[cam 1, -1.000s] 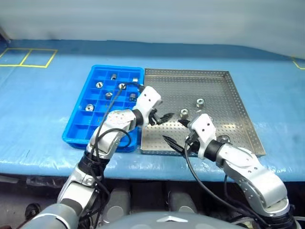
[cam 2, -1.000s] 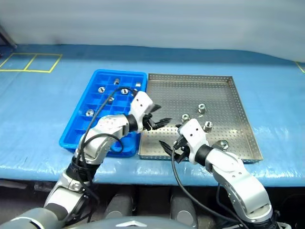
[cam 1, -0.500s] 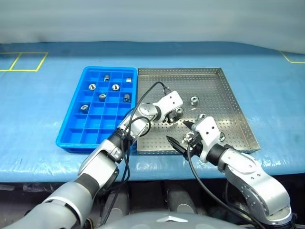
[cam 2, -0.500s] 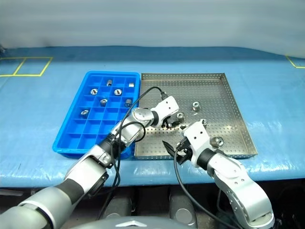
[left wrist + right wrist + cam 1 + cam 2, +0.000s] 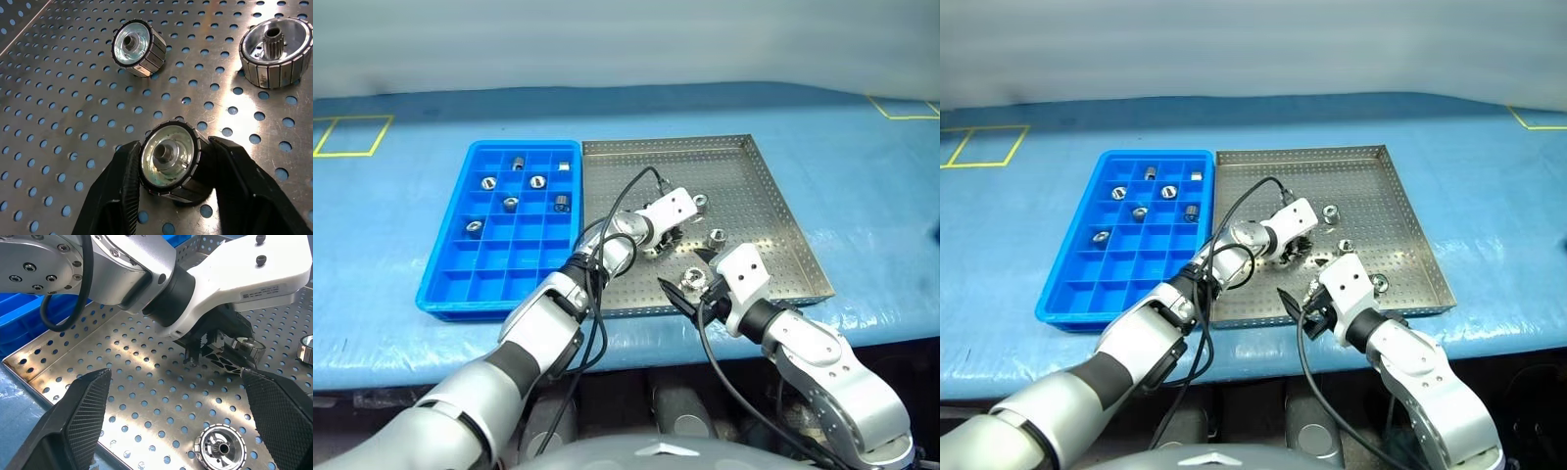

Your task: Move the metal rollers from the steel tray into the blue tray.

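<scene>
Nearest the robot, the right gripper (image 5: 683,284) is hovering over the near edge of the large shallow silver-grey perforated steel tray (image 5: 759,186), its two black fingers (image 5: 83,411) spread wide with nothing between them. A small shiny silver roller with a dark central hole (image 5: 219,447) is lying on the tray floor between those fingertips, untouched.

Just beyond, the left gripper (image 5: 171,169) is reaching across onto the steel tray, angled downward. Its two black fingers (image 5: 120,191) are pressing on either side of one ribbed silver roller (image 5: 168,159), closed snugly on it, with the roller resting on the perforated floor. In the left wrist view, two more rollers are lying past it: one on its side (image 5: 137,48) and a larger-looking one showing a toothed centre (image 5: 275,51), both apart from the gripped one.

From the head camera, loose rollers are sitting on the tray around the two grippers: one near the right gripper's wrist (image 5: 1380,283), one toward the tray middle (image 5: 716,236), and one farther back (image 5: 699,202).

To the left, touching the steel tray's side, the bright blue plastic tray with a grid of square compartments (image 5: 450,284) is lying on the blue table covering (image 5: 862,157). Several rollers are sitting in its far compartments, among them (image 5: 474,226), (image 5: 510,204), (image 5: 562,203), (image 5: 488,182), (image 5: 536,181) and (image 5: 519,163); the near rows are holding none.
</scene>
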